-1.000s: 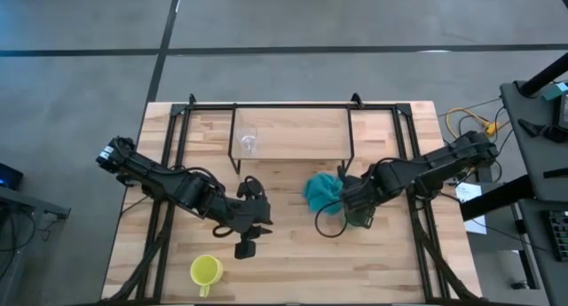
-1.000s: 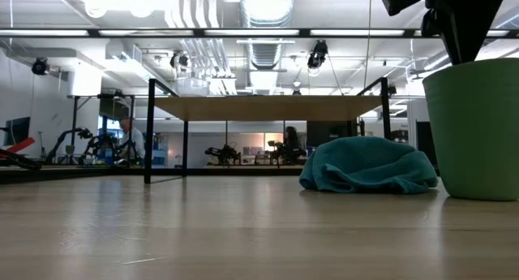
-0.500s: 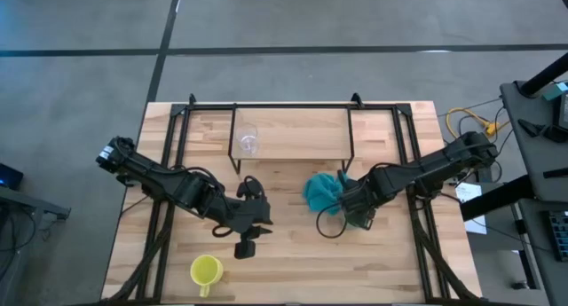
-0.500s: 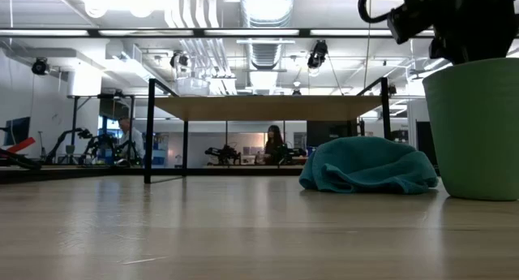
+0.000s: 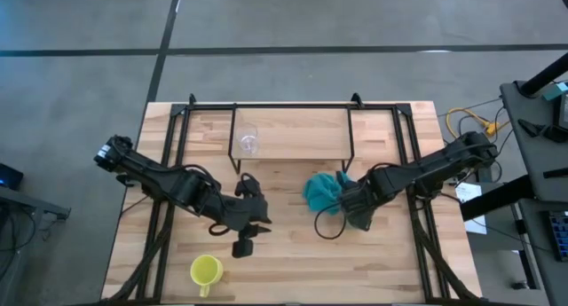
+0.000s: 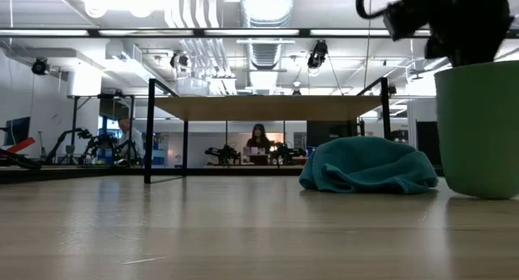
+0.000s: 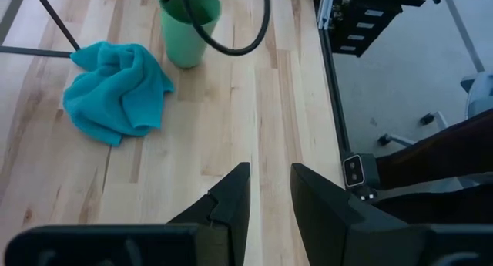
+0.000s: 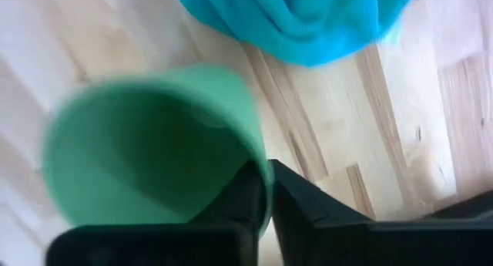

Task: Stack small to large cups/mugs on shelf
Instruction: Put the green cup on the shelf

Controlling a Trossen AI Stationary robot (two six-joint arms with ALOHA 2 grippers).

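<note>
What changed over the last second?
The right gripper moved down and shut on the green cup's rim. The left gripper edged slightly. Glass cup on the shelf and yellow mug stayed put.

soft teal cloth (image 5: pixel 321 192) on a pale wood-plank tabletop (image 5: pixel 293 253), matt green cup (image 6: pixel 478 126)

No readable text, label, brand, number or sign anywhere in these views, whether on cups, cloth, shelf, table, arms or room behind.
</note>
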